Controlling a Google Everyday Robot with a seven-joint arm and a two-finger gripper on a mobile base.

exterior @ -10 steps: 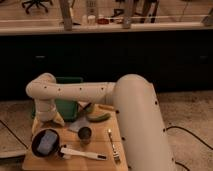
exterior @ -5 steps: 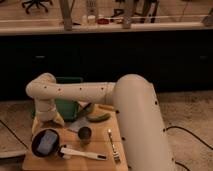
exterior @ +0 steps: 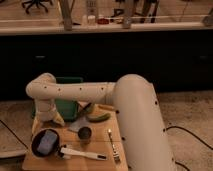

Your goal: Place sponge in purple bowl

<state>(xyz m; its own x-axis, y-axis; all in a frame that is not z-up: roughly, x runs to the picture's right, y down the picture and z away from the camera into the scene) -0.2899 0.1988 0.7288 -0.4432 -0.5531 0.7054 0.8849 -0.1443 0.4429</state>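
Wooden table (exterior: 102,161) with purple bowl (exterior: 36,138), cup (exterior: 85,133), brush (exterior: 82,153) (gripper (exterior: 44,123) above).

Overall light: dim and warm, with a yellow-brown cast over the whole scene.
Source: seems to fall from above and the front; the white arm (exterior: 135,115) is the brightest surface.
Background: the dark panel (exterior: 115,60) behind the table is nearly black, with no detail readable.
Upper strip: the area behind the glass (exterior: 105,15) is lit more evenly, pale and hazy.
Shadows: soft, gathered under the arm's elbow and around the end effector (exterior: 50,119), low at the left above the purple bowl (exterior: 45,142).
Table: the wooden table (exterior: 100,160) shows a mild sheen, no hard glare.
Sharpness: soft throughout; edges smear and small items blur.
Bowl contents: a pale bluish sponge (exterior: 47,141), with indistinct outlines.
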